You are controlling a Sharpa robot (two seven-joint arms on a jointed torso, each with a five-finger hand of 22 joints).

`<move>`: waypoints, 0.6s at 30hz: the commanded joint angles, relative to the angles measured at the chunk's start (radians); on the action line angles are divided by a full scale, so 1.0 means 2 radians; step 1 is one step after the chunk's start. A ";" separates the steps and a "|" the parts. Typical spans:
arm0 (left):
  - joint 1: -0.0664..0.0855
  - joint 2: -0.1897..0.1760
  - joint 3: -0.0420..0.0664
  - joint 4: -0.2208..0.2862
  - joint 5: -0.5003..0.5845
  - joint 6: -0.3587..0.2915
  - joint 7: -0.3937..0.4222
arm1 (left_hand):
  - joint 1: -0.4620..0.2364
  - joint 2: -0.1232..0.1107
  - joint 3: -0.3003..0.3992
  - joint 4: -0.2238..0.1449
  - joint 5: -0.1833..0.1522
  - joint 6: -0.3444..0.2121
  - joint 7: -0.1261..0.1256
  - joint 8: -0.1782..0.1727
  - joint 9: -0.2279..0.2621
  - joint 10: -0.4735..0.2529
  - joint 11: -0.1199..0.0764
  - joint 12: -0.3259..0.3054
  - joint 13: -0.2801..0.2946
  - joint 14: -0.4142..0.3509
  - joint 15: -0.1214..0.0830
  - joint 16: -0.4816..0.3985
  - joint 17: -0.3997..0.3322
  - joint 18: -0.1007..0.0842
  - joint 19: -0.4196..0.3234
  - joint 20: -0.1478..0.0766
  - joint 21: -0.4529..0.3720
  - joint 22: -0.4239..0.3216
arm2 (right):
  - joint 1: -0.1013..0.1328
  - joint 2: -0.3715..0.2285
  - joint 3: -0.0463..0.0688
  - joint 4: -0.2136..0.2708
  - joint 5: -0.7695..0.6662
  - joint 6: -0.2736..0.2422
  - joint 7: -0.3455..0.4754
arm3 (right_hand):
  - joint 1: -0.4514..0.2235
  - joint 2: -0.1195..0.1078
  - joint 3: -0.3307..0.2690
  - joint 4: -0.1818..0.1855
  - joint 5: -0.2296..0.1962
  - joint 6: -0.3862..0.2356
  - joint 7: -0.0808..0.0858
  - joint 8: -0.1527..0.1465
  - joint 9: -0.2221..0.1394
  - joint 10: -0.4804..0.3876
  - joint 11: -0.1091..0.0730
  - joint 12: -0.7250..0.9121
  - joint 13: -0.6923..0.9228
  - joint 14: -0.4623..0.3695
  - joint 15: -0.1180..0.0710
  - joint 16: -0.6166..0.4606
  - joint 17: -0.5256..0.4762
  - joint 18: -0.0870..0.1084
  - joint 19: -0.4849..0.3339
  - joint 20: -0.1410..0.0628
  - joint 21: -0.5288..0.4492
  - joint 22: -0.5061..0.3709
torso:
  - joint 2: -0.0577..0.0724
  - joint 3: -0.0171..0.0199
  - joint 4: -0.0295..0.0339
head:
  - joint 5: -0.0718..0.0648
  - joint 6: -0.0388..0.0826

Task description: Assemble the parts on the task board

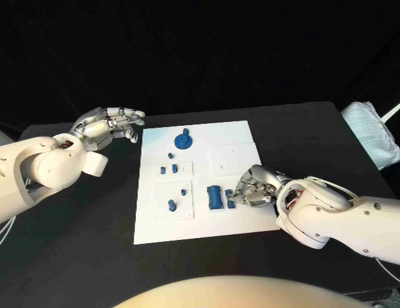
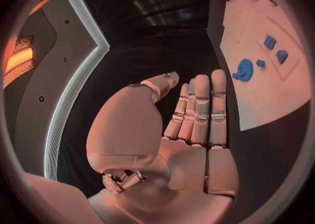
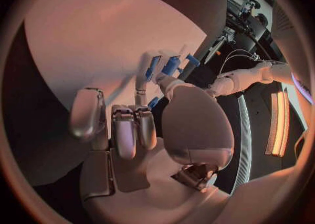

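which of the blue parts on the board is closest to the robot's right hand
The tall blue block at the task board's near right side; the right hand is right beside it. The other blue pieces lie farther left or toward the far edge.

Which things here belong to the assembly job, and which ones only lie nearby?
Belong to the job:
task board
blue parts
round blue part
right hand, at the parts
left hand, off the board

Just lying about:
white ribbed bundle
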 commanded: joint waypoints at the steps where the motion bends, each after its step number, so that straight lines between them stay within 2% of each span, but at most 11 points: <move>1: 0.000 0.001 0.000 0.001 0.002 0.009 0.003 | -0.001 0.003 0.000 0.003 0.002 -0.003 0.000 0.002 -0.001 -0.003 -0.002 0.002 -0.001 -0.002 0.002 0.003 0.000 0.003 0.003 0.001 -0.003 0.000 | -0.001 -0.002 0.000 0.000 -0.009 0.010 0.010 | 0.021 -0.003 0.002 -0.013 -0.017 -0.004 0.001 0.001 0.000 0.050 -0.003 0.001 0.129 0.053 -0.003 0.002 0.131 -0.010 0.026 -0.005 0.000 0.089 | 0.000 -0.0001 -0.0004 | 0.000 0.000; 5: 0.000 0.001 0.000 0.000 0.002 0.009 0.004 | -0.001 0.003 0.000 0.003 0.002 -0.003 0.000 0.002 -0.001 -0.003 -0.002 0.002 -0.001 -0.002 0.002 0.003 0.000 0.003 0.003 0.001 -0.003 0.000 | -0.001 -0.007 0.000 0.000 -0.008 -0.001 0.018 | 0.023 -0.004 0.002 -0.015 -0.018 -0.004 0.001 0.001 0.000 0.050 -0.003 -0.002 0.128 0.053 -0.003 0.002 0.131 -0.009 0.025 -0.005 -0.002 0.088 | -0.001 0.0001 -0.0006 | 0.000 0.001; 7: 0.000 0.002 0.000 0.000 0.002 0.008 0.004 | -0.001 0.003 0.000 0.003 0.002 -0.003 0.000 0.002 -0.001 -0.003 -0.002 0.002 -0.001 -0.002 0.002 0.003 0.000 0.003 0.003 0.001 -0.003 0.000 | 0.000 -0.011 0.000 0.001 0.000 -0.008 0.027 | 0.016 -0.007 -0.006 -0.008 -0.009 -0.008 0.004 -0.001 -0.002 0.048 -0.001 -0.007 0.126 0.053 -0.001 0.002 0.131 -0.009 0.025 -0.004 -0.008 0.087 | -0.001 0.0002 -0.0006 | 0.001 0.002; 8: 0.000 0.003 0.000 -0.001 0.002 0.008 0.005 | -0.001 0.003 0.000 0.004 0.002 -0.003 0.000 0.002 -0.001 -0.004 -0.002 0.002 -0.001 -0.002 0.002 0.003 0.000 0.003 0.003 0.001 -0.003 -0.001 | 0.001 -0.015 0.000 0.002 0.009 -0.012 0.034 | 0.008 -0.008 -0.013 -0.001 0.006 -0.012 0.006 -0.004 -0.003 0.047 0.001 -0.009 0.125 0.053 0.000 0.002 0.131 -0.008 0.024 -0.003 -0.013 0.086 | -0.002 0.0002 -0.0006 | 0.001 0.002; 9: 0.000 0.003 0.000 -0.001 0.002 0.008 0.005 | -0.001 0.003 0.000 0.004 0.002 -0.003 0.000 0.002 -0.001 -0.004 -0.002 0.002 -0.001 -0.002 0.002 0.003 0.000 0.003 0.003 0.001 -0.003 -0.001 | 0.001 -0.017 0.000 0.002 0.016 -0.014 0.038 | -0.002 -0.012 -0.027 0.010 0.033 -0.016 0.009 -0.007 -0.004 0.045 0.003 -0.018 0.121 0.053 0.003 0.002 0.131 -0.006 0.021 -0.002 -0.031 0.082 | -0.002 0.0000 -0.0005 | 0.001 0.002; 10: 0.000 0.003 0.000 -0.002 0.002 0.008 0.006 | -0.001 0.003 0.000 0.004 0.002 -0.003 0.000 0.002 -0.001 -0.004 -0.002 0.002 -0.001 -0.002 0.002 0.003 0.000 0.003 0.003 0.001 -0.003 -0.001 | 0.004 -0.021 0.001 0.003 0.031 -0.018 0.046 | -0.004 -0.015 -0.035 0.014 0.048 -0.020 0.011 -0.009 -0.005 0.041 0.005 -0.027 0.117 0.053 0.004 0.002 0.131 -0.004 0.017 0.000 -0.049 0.079 | -0.002 -0.0004 -0.0001 | 0.001 0.003; 12: 0.000 0.005 0.000 -0.004 0.003 0.007 0.007 | -0.001 0.003 0.000 0.004 0.002 -0.003 0.000 0.002 -0.001 -0.004 -0.002 0.002 -0.001 -0.002 0.002 0.003 0.000 0.003 0.003 0.001 -0.003 -0.001 | 0.011 -0.027 0.001 0.002 0.069 -0.022 0.064 | -0.009 -0.014 -0.051 0.026 0.064 -0.025 0.013 -0.011 -0.005 0.039 0.008 -0.034 0.114 0.052 0.006 0.000 0.128 -0.002 0.014 0.002 -0.065 0.076 | -0.003 -0.0011 -0.0001 | 0.000 0.005; 16: 0.000 0.010 0.000 -0.009 0.005 0.004 0.012 | -0.001 0.003 0.000 0.004 0.002 -0.003 0.000 0.002 -0.001 -0.004 -0.002 0.002 -0.001 -0.002 0.002 0.003 0.000 0.003 0.002 0.001 -0.003 -0.001 | 0.029 -0.035 0.001 -0.006 0.151 -0.028 0.120 | -0.007 -0.008 -0.065 0.031 0.069 -0.040 0.019 -0.019 -0.008 0.034 0.012 -0.047 0.109 0.050 0.010 -0.006 0.119 0.003 0.008 0.005 -0.098 0.069 | -0.007 -0.0029 0.0000 | 0.000 0.008; 18: -0.001 0.014 0.000 -0.013 0.008 0.001 0.016 | -0.001 0.003 0.000 0.004 0.002 -0.003 0.000 0.003 -0.001 -0.004 -0.002 0.002 -0.001 -0.003 0.002 0.003 0.000 0.003 0.002 0.001 -0.003 -0.001 | 0.038 -0.036 0.002 -0.015 0.196 -0.031 0.160 | 0.004 0.001 -0.066 0.029 0.075 -0.051 0.024 -0.026 -0.010 0.031 0.016 -0.054 0.106 0.048 0.013 -0.009 0.114 0.006 0.003 0.008 -0.125 0.064 | -0.010 -0.0043 0.0002 | -0.001 0.010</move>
